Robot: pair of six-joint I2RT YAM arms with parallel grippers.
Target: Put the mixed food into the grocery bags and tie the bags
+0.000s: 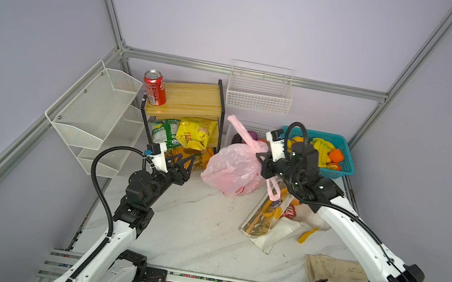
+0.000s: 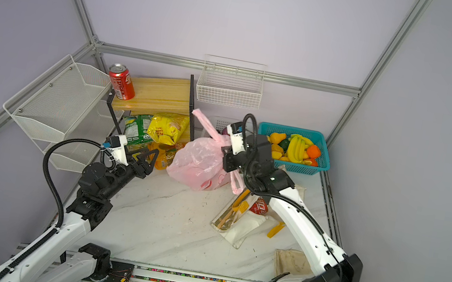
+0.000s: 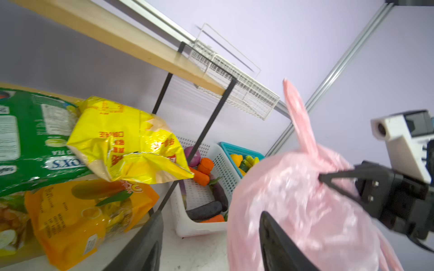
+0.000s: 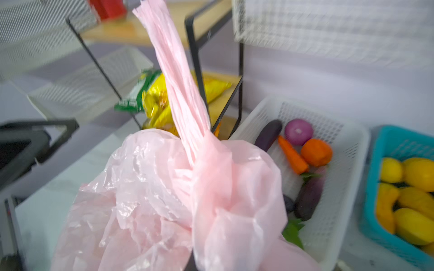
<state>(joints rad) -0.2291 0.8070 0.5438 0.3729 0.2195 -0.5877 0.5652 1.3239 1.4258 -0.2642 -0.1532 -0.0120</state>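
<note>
Two tools are showing: the right tool [image 3: 321,175] is clenching the pink bag [image 1: 232,168] at its knot above the worktop [image 1: 187,229]; the left tool [image 1: 183,159] is gaping empty just beside the bag. Past the left tool, a green packet [image 3: 35,140] is showing "TEA"; the can [image 1: 155,88] is standing on the shelf [image 1: 188,99].

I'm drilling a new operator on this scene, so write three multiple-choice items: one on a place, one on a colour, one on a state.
1. The red cola can stands: A in the wall wire basket; B on the wooden shelf's top board; C on the table.
2. The basket holding the bananas is: A white; B black; C teal.
3. The right hand is: A shut on the pink bag's neck; B open above the table; C out of view.
B: the can sits upright on the top board. C: its walls are teal. A: it pinches the bag's neck.
</note>
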